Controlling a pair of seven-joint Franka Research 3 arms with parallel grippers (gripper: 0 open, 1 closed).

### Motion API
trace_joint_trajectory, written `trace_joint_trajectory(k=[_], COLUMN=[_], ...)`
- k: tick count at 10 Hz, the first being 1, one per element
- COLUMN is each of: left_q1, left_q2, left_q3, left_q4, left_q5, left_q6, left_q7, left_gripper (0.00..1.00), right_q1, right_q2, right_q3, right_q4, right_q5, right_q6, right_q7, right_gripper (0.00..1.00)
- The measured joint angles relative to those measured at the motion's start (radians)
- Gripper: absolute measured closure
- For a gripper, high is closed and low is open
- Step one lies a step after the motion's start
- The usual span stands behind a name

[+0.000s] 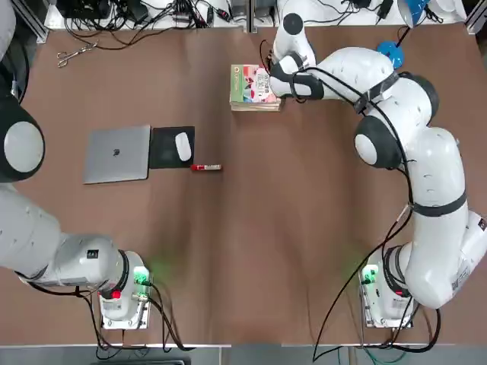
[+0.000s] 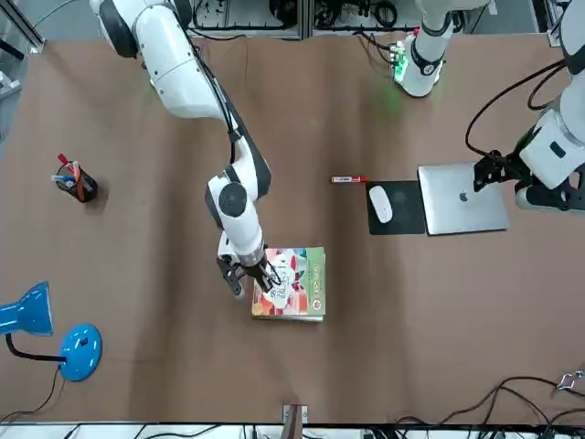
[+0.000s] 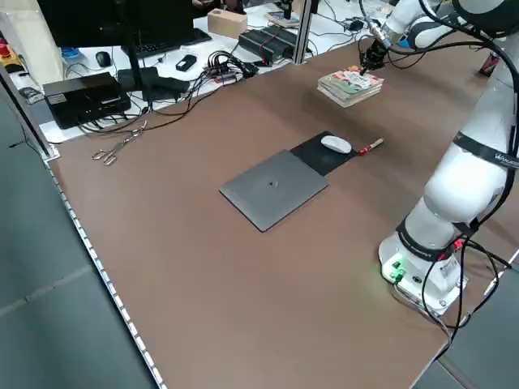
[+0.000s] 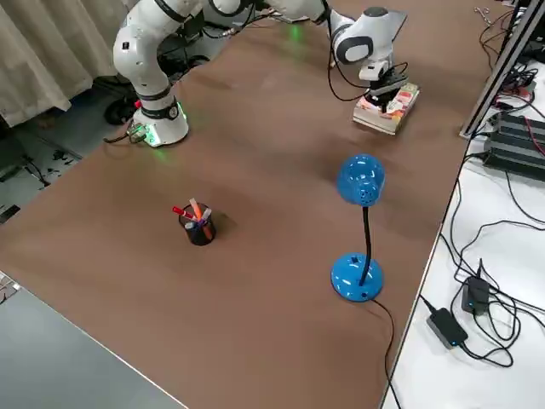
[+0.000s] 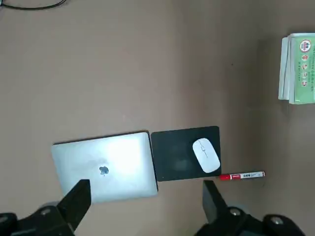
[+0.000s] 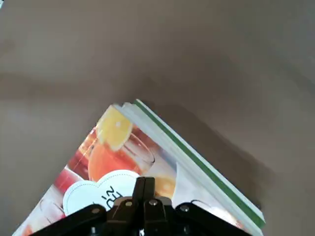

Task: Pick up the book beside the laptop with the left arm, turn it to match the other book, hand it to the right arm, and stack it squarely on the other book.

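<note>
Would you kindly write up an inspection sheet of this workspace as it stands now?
Surface: brown table.
Job's things: the book stacked on the other book; laptop closed.
Clutter: mouse on mouse pad, red marker, blue lamp, pen cup, scissors.
Grippers: right gripper shut, tips on the book's cover; left gripper open, high over the laptop.
Cables: bundles beyond the far edge.
Surroundings: electronics on a side bench.

The right gripper rests over the book, which lies on the other book. Well apart toward the left arm's side lie the marker, mouse pad and laptop
</note>
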Motion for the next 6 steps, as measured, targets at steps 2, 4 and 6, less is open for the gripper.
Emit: trace_joint_trajectory(k=[2, 4, 6], left_q1=[0.0, 0.0, 0.0], left_q2=[0.0, 0.0, 0.0], left_q3=[-0.001, -0.001, -0.001], left_q4=[0.001, 0.001, 0.001], left_q5=[0.0, 0.0, 0.0], left_q6=[0.0, 0.0, 0.0], left_q7=[0.0, 0.0, 0.0], left_gripper=[0.0, 0.0, 0.0], right_q1=[0.0, 0.0, 0.0], right_q2=[-0.007, -0.008, -0.009], right_q3=[0.0, 0.0, 0.0], right_q4=[-0.012, -0.013, -0.014], right_q5=[0.0, 0.0, 0.0], right_q6=[0.0, 0.0, -0.004], right_q7=[0.005, 0.017, 0.02], right_gripper=[1.0, 1.0, 0.96])
